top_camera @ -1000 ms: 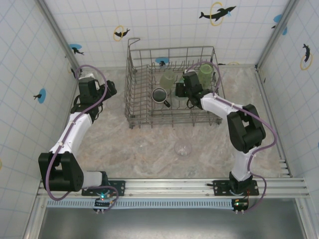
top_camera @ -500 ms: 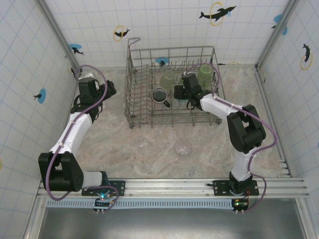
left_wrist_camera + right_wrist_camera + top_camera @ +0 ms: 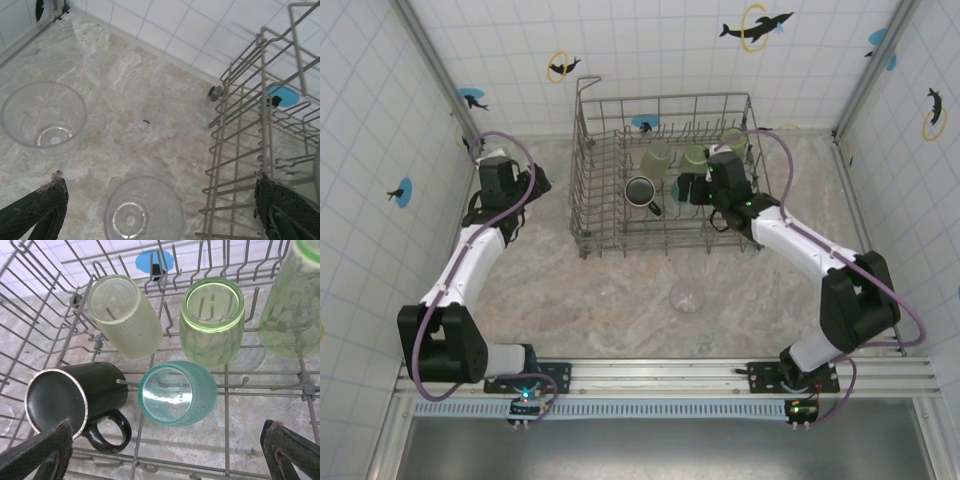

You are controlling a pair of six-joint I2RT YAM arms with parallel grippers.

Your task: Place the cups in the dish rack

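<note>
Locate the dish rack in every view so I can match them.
Top external: dish rack, upper centre.
Left wrist: its corner, right side.
Right wrist: its wires run edge to edge.
Shared landmark: blue wall sticker behind it.

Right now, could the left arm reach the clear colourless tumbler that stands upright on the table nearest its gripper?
Probably yes: the left gripper is open over that clear colourless tumbler, nothing covers it, and the grey wire dish rack stands apart to the side.
</note>
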